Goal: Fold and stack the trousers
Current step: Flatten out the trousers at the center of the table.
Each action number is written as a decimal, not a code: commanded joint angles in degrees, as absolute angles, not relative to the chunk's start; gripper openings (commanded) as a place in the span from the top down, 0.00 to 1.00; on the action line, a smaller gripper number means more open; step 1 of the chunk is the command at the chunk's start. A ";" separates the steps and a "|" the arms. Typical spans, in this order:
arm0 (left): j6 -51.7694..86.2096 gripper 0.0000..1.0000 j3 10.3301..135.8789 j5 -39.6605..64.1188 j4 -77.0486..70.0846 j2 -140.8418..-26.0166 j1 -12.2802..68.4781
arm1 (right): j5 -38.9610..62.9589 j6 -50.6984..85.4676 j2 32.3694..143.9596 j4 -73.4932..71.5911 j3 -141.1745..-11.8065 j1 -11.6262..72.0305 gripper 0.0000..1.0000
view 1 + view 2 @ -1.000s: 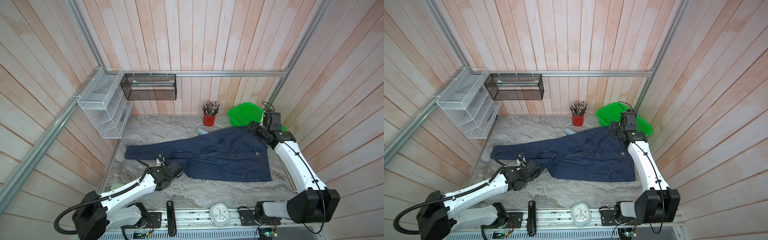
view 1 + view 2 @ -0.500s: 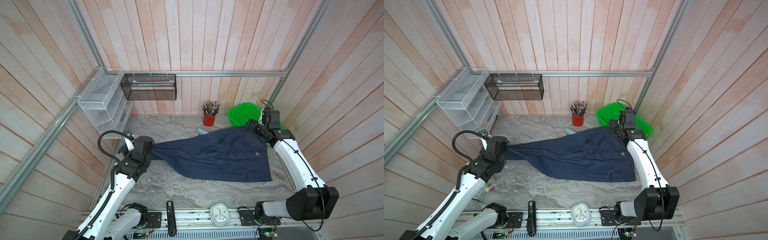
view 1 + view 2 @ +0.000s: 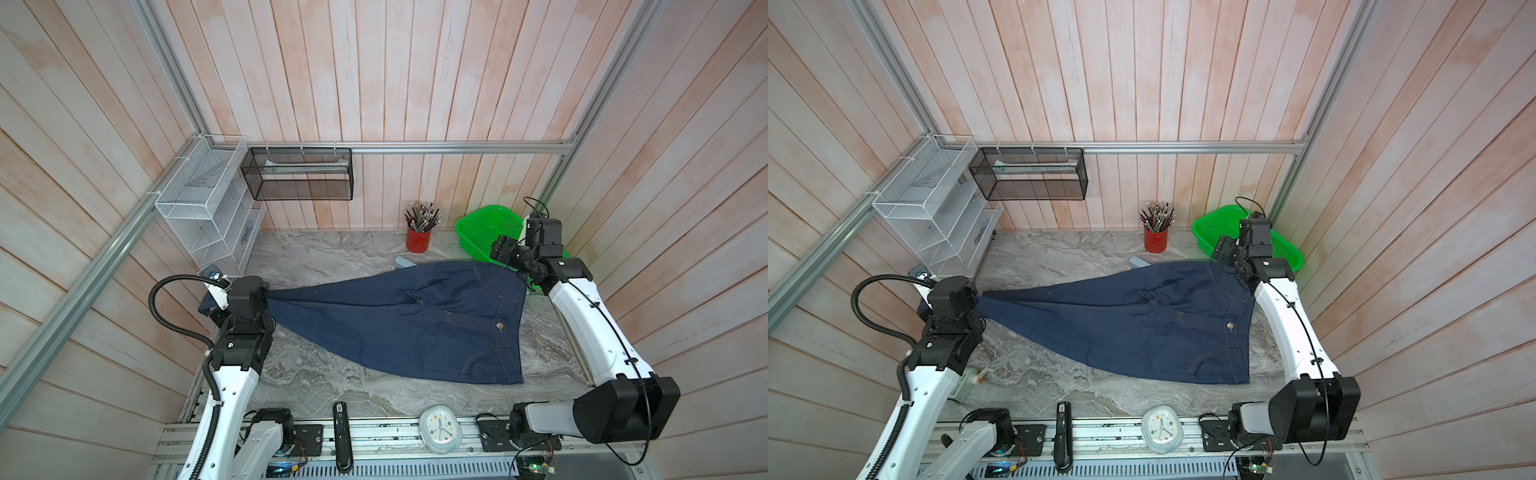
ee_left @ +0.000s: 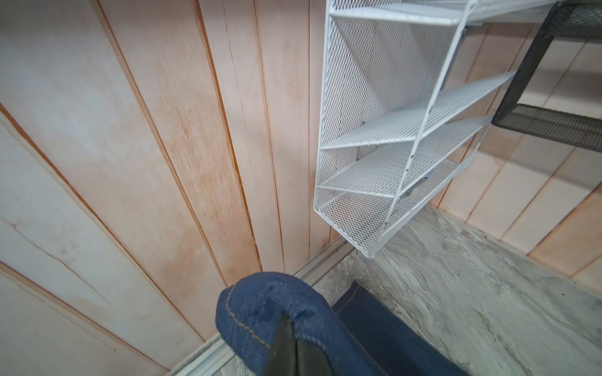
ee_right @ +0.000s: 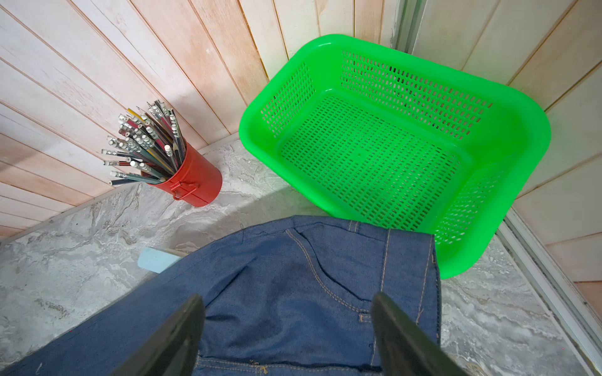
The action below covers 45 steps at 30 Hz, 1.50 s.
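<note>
The trousers lie across the middle of the worktop in a top view, waist at the right. At the left, the left gripper pinches a leg hem with jaws pressed together. The right gripper has jaws spread over the waist.

Pale plank walls round a grey marbled surface, white mesh shelf and black wire basket above its far corner

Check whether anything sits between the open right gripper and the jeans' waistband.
Nothing visible does. The right gripper hangs open directly over the jeans, with only bare denim below it. The green basket lies beyond the waistband, off the path.
</note>
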State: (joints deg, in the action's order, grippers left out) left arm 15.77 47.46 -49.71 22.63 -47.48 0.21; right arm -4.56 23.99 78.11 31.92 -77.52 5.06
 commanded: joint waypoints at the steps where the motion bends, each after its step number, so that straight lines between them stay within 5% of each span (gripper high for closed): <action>1: 21.00 1.00 43.80 -51.10 26.96 -45.60 -0.18 | -4.77 24.48 77.04 32.57 -76.53 5.30 0.18; 5: 26.09 0.98 41.71 -49.75 29.11 -47.45 -0.26 | -3.98 24.52 78.00 32.50 -76.38 5.31 0.18; 14: 25.14 0.33 45.54 -52.86 30.88 -49.48 -2.45 | -5.05 26.27 76.89 34.98 -74.77 4.86 0.16; 16: 23.83 0.24 46.82 -53.26 30.84 -49.49 -2.89 | -3.79 28.04 76.40 35.62 -73.43 3.87 0.16; 19: 20.95 0.23 49.48 -49.41 30.09 -49.83 -2.90 | -5.17 32.67 77.85 40.70 -73.26 3.62 0.18; 25: 25.36 0.33 55.93 -23.57 38.46 -56.05 -1.61 | 1.06 38.22 79.60 48.01 -65.87 6.92 0.21; 32: 34.98 0.41 48.17 -2.97 39.44 -61.96 7.95 | 1.92 49.92 80.00 45.19 -53.54 18.58 0.23; 45: 39.29 0.39 37.89 2.79 36.34 -67.67 2.70 | -4.68 56.83 96.73 49.45 -45.33 15.85 0.21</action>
State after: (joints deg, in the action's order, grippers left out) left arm 37.60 39.35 0.05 37.69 -67.07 4.54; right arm 2.04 53.71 90.52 45.21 -48.73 18.76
